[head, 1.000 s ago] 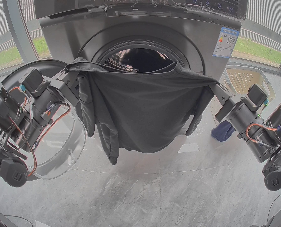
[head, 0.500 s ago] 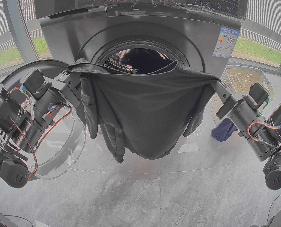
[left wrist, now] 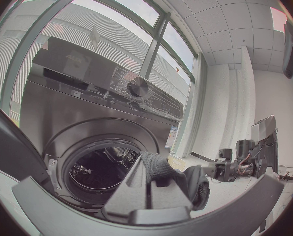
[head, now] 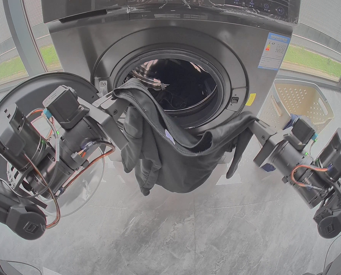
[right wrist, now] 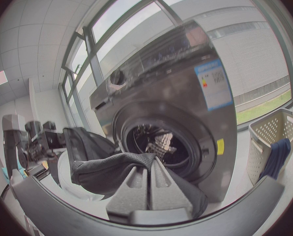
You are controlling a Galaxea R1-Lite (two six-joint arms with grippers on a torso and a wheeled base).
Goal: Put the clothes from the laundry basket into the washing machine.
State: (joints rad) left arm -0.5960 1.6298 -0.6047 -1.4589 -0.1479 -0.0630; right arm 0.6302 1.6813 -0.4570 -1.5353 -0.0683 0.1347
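**Item:** dark grey garment (head: 170, 153), slung between both arms in front of the washing machine (head: 170, 31).

**Left gripper** (head: 115, 99): clamped on one end, now up at the rim of the drum opening (head: 182, 88).

**Right gripper** (head: 253, 124): clamped on the other end, lower than a second ago.

**Change:** the cloth was taut across the opening and now sags below it, so feeding-in looks imminent.

**Laundry basket** (head: 304, 100): holds a blue garment (right wrist: 277, 154).

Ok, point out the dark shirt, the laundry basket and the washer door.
dark shirt (head: 178, 165), head view, hanging middle of the cloth.
laundry basket (right wrist: 268, 131), right wrist view, perforated side wall.
washer door (head: 29, 92), head view, dark outer rim.
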